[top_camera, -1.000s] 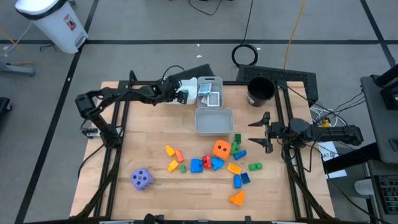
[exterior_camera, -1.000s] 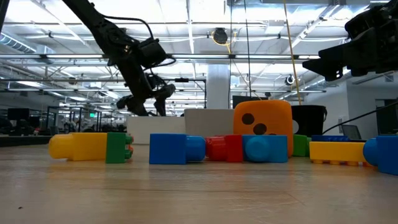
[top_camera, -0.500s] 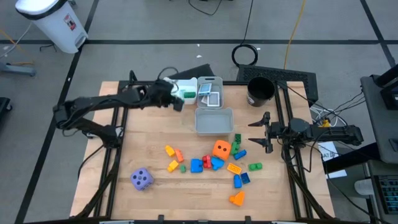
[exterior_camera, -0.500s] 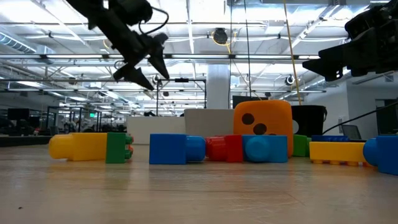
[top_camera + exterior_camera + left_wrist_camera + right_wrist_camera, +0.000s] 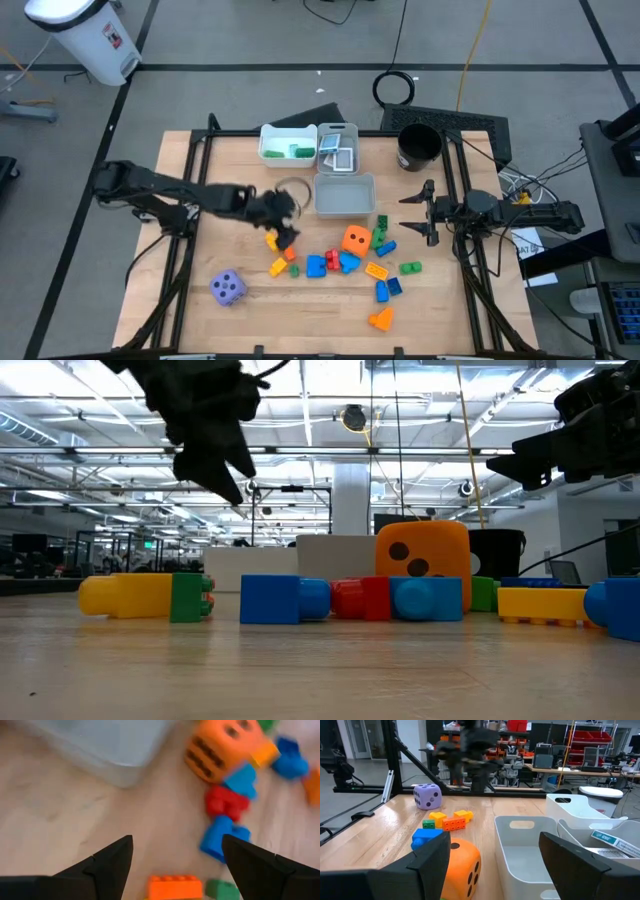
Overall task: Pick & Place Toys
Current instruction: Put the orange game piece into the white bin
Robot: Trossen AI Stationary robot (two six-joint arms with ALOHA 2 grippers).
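Observation:
Small bricks in red, blue, green, yellow and orange lie loose around an orange die (image 5: 356, 239) at the table's middle. A purple die (image 5: 228, 288) rests near the front left. My left gripper (image 5: 285, 227) is open and empty, hovering above the left end of the brick cluster. In the left wrist view (image 5: 176, 845) its fingers stand on either side of an orange brick (image 5: 175, 887) below them. My right gripper (image 5: 415, 212) is open and empty at the table's right edge; it also shows in the right wrist view (image 5: 494, 840).
A white bin (image 5: 288, 143) with green bricks and a bin with white cards (image 5: 338, 147) stand at the far edge. A grey bin (image 5: 344, 194) stands in front of them, just beyond the cluster. A black cup (image 5: 418, 146) stands at the far right.
My left gripper has left the far white bin, risen, and swung toward the table's near edge. It now hovers over the left end of the brick cluster, open. The toys have not moved.

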